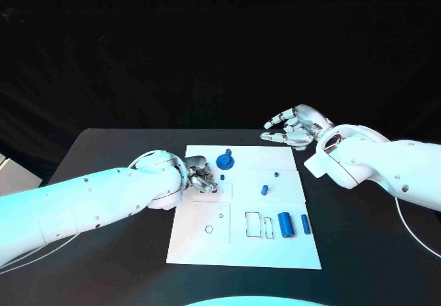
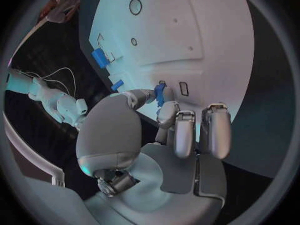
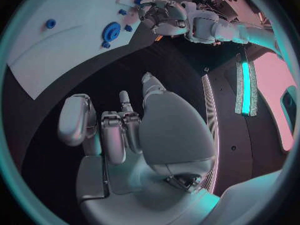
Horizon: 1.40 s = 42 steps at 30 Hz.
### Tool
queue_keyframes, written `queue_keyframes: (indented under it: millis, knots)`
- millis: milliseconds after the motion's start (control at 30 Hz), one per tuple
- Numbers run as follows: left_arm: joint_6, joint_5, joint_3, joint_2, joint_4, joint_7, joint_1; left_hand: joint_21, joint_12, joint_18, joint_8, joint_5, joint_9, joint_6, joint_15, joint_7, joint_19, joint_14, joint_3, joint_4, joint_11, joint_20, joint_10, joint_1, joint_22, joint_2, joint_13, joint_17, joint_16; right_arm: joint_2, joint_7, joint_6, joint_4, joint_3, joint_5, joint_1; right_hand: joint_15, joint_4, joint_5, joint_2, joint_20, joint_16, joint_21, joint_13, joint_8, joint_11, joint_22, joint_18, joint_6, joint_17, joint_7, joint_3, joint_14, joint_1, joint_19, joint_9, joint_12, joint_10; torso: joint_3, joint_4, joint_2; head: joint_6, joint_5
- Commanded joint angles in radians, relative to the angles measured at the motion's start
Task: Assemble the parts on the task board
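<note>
the task seems only partly done. the left hand (image 1: 201, 178) pinches a small blue peg (image 2: 160, 94) in its fingers at the task board (image 1: 276, 255), near 9 o'clock. two blue cylinders (image 1: 287, 224) lie loose at 4 o'clock. the right hand (image 1: 296, 126) hovers over the counter, fingers apart, holding nothing.

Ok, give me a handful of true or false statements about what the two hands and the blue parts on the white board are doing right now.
1. The left hand pinches a small blue part over the white board. True.
2. The right hand holds a blue part. False: it hovers off the board's far corner with fingers apart, holding nothing.
3. Two blue cylinders lie side by side near the board's right edge. True.
4. The round blue disc sits on the black table. False: it sits on the board.
</note>
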Motion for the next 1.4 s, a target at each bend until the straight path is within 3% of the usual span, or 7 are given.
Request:
queue_keyframes:
  millis: [33, 833, 1400]
  knots:
    - [0.031, 0.014, -0.002, 0.003, -0.003, -0.004, -0.002, 0.003, 0.003, -0.019, 0.0, 0.003, 0.0, 0.006, -0.008, -0.002, 0.008, 0.108, 0.217, -0.222, 0.0, -0.001, 0.009, 0.003, 0.039, 0.005, -0.001, 0.263, 0.006, 0.001, 0.004, 0.015, 0.0, 0.0, -0.006, -0.001, 0.006, 0.003, 0.004, 0.009, -0.003, -0.005, -0.003, 0.227, 0.007, 0.004, 0.0, 0.01, 0.002, 0.237, -0.004, 0.005, 0.098, -0.003, -0.006, 0.001, -0.001, 0.07, 0.0001, -0.0003, -0.001, -0.003, 0.0]
    - [0.046, 0.055, -0.004, -0.002, 0.001, -0.011, -0.002, 0.004, 0.003, -0.02, -0.003, 0.002, 0.0, 0.007, -0.008, -0.002, 0.01, 0.108, 0.219, -0.222, -0.001, -0.002, 0.011, 0.002, 0.042, 0.005, 0.0, 0.263, 0.006, 0.002, 0.004, 0.016, -0.002, 0.0, -0.005, -0.002, 0.006, 0.003, 0.005, 0.011, -0.003, -0.005, -0.002, 0.228, 0.008, 0.004, 0.001, 0.01, 0.002, 0.237, -0.004, 0.004, 0.098, -0.006, -0.005, 0.001, 0.0, 0.07, -0.0008, 0.0, 0.0, -0.008, 0.001]
    - [0.062, 0.079, -0.003, -0.006, 0.005, -0.013, -0.002, 0.005, 0.006, -0.02, -0.003, 0.003, 0.0, 0.01, -0.008, -0.002, 0.01, 0.108, 0.222, -0.225, -0.001, -0.002, 0.014, 0.004, 0.042, 0.003, 0.006, 0.263, 0.006, 0.003, 0.002, 0.019, -0.005, 0.0, -0.005, -0.004, 0.006, 0.003, 0.005, 0.011, -0.003, -0.005, -0.002, 0.228, 0.008, 0.004, 0.001, 0.01, 0.002, 0.237, -0.004, 0.004, 0.098, -0.006, -0.005, 0.001, 0.0, 0.07, 0.0007, 0.0007, 0.0, -0.013, -0.001]
